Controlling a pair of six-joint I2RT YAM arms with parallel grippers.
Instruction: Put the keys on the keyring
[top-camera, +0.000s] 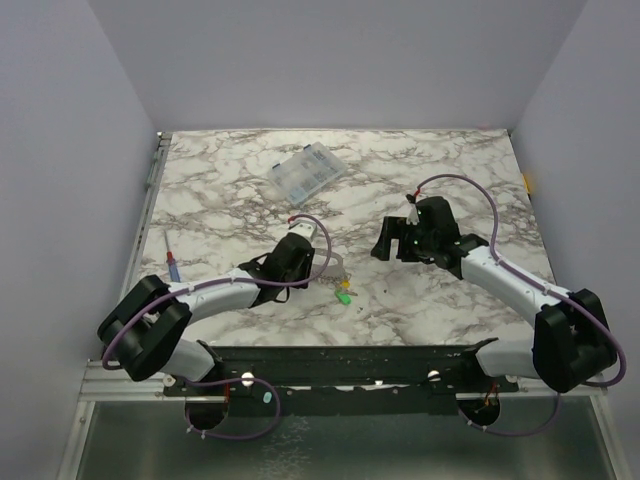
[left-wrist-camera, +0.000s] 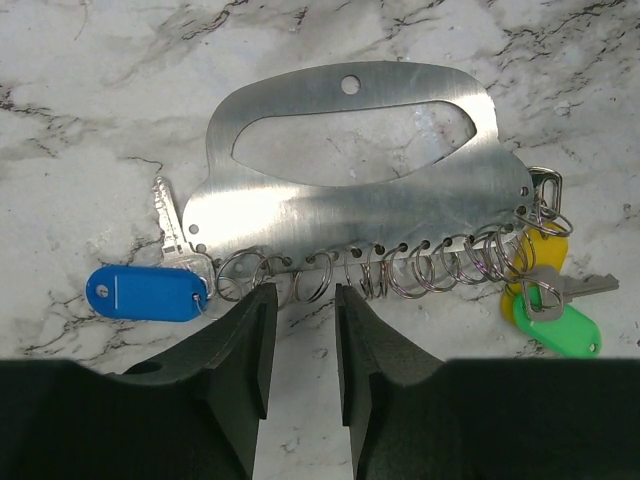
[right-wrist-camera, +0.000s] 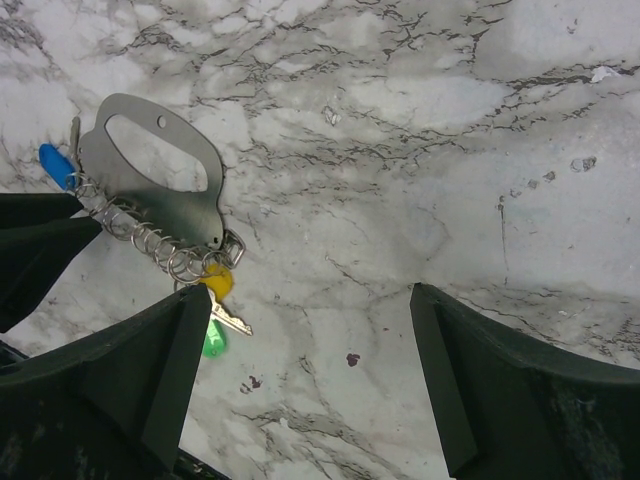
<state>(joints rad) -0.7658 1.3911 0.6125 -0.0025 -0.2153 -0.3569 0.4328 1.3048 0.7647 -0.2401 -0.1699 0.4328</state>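
The keyring (left-wrist-camera: 350, 215) is a flat metal plate with an oval handle hole and a row of wire rings along its near edge. It lies flat on the marble table. A blue key (left-wrist-camera: 145, 293) lies at its left end. A yellow key (left-wrist-camera: 545, 250) and a green key (left-wrist-camera: 558, 330) hang from rings at its right end. My left gripper (left-wrist-camera: 305, 300) is open with a narrow gap, its tips just short of the wire rings and nothing between them. My right gripper (right-wrist-camera: 310, 290) is wide open and empty. The keyring (right-wrist-camera: 190, 210) lies to its left.
A clear plastic compartment box (top-camera: 306, 171) sits at the back of the table. A red-and-blue screwdriver (top-camera: 173, 262) lies by the left edge. In the top view the green key (top-camera: 343, 297) lies between the two arms, near the front rail (top-camera: 340, 362).
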